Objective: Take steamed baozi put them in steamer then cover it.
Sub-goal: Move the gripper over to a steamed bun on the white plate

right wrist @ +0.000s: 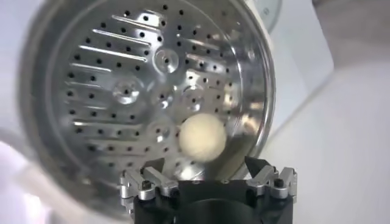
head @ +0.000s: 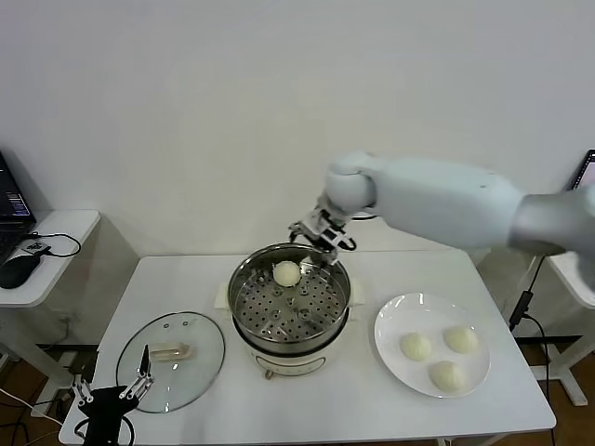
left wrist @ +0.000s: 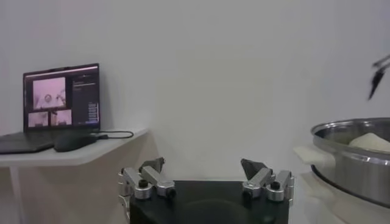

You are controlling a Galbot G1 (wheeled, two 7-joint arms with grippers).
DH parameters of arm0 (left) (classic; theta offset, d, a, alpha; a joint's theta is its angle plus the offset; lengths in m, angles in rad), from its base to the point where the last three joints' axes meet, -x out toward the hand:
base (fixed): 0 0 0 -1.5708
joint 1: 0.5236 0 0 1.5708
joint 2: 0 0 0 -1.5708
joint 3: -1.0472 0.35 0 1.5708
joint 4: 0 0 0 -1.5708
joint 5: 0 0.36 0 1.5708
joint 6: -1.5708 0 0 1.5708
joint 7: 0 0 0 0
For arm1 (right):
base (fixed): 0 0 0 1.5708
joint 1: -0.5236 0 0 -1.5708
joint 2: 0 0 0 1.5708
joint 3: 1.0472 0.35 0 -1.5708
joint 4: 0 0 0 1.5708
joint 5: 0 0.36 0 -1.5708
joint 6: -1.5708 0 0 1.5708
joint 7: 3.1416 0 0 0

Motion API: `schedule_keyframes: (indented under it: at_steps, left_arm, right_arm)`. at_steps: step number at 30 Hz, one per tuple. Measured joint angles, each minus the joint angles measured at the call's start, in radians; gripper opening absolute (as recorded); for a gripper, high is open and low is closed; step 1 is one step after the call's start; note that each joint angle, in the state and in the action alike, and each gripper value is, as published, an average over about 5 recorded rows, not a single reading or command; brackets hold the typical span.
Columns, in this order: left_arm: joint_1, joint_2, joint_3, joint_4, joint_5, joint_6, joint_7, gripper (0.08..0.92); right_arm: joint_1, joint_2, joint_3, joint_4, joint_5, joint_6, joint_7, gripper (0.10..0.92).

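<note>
The steamer (head: 290, 307) stands mid-table, a shiny steel pot on a white base. One steamed baozi (head: 286, 273) lies on its perforated tray near the far rim, also seen as a cream ball (right wrist: 202, 137) in the right wrist view. My right gripper (head: 323, 238) hovers open just above the pot's far rim, apart from that bun, nothing between its fingers. Three more baozi (head: 416, 347) rest on a white plate (head: 400, 316) to the right. The cover (head: 171, 360), a glass lid with a cream handle, lies flat to the left. My left gripper (head: 113, 388) waits open at the front left corner.
A side desk (head: 46, 243) at the left carries a laptop (left wrist: 52, 109), a mouse and a cable. Another desk edge and a cable show at the far right. The steamer's rim (left wrist: 353, 131) rises close beside the left gripper's view.
</note>
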Motion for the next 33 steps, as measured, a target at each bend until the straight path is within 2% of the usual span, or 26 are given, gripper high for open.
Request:
schedule_keyframes:
  at_steps: [7, 15, 23, 33]
  left_arm:
    - [-0.012, 0.018, 0.009, 0.005, 0.000, 0.019, 0.003, 0.823]
    - [-0.023, 0.035, 0.016, 0.016, -0.002, 0.025, 0.004, 0.823]
    - [-0.025, 0.030, 0.017, 0.017, -0.004, 0.022, -0.001, 0.823]
    - [-0.025, 0.017, 0.014, 0.017, -0.002, 0.023, -0.001, 0.823]
  right_arm:
    - [0.014, -0.209, -0.031, 0.139, 0.018, -0.116, -0.007, 0.823]
    - [-0.021, -0.381, -0.057, 0.227, -0.019, -0.174, -0.010, 0.823]
    - [-0.133, -0.457, -0.016, 0.243, -0.080, -0.182, -0.007, 0.823]
    - [-0.352, -0.478, 0.121, 0.204, -0.172, -0.179, 0.006, 0.823]
